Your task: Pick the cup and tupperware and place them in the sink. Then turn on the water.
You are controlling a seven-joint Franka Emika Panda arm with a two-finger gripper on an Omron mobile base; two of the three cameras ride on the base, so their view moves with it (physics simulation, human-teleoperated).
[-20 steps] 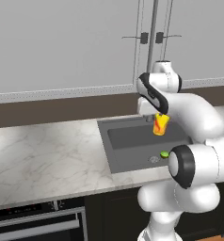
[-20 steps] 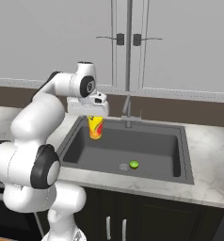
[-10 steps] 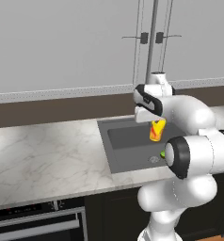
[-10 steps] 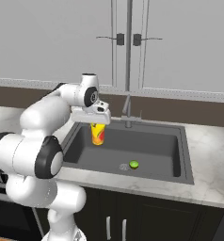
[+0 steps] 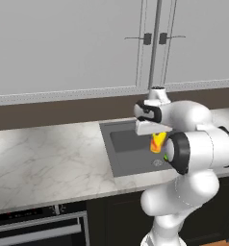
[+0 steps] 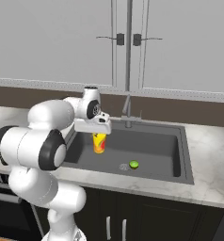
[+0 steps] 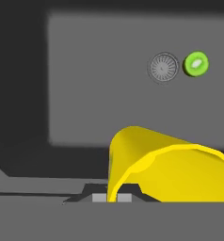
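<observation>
Over the sink (image 6: 177, 155) I hold the cup (image 6: 99, 142), my jaws pinched narrow on its rim. My hand view adds a drain (image 7: 163, 68) beside a green round object (image 7: 196, 64).

Two base cameras look forward and down from behind the arm, left and right, sharing the sink (image 5: 131, 153) (image 6: 151, 148), while the hand camera peers close into its basin (image 7: 85, 84).

White arm over sink (image 5: 121, 153), cup (image 5: 158, 142) beneath hand (image 5: 152, 129)
</observation>
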